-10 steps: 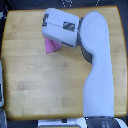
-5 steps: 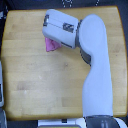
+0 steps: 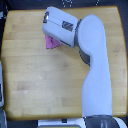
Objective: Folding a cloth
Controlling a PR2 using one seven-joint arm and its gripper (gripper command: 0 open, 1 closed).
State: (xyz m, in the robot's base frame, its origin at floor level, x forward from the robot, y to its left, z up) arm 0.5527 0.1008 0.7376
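Mostly hidden: cloth (image 3: 50,44) peeks out bunched under the arm (image 3: 75,35) on the table (image 3: 30,80); fold looks midway, finger state can't tell

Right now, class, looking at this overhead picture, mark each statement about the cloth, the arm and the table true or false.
1. The cloth is pink. True.
2. The cloth lies fully uncovered. False: the arm hides part of it.
3. The table is wooden. True.
4. The cloth sits at the table's bottom edge. False: it lies in the upper half.
5. The tool's opening is plainly visible. False: its housing blocks the view.
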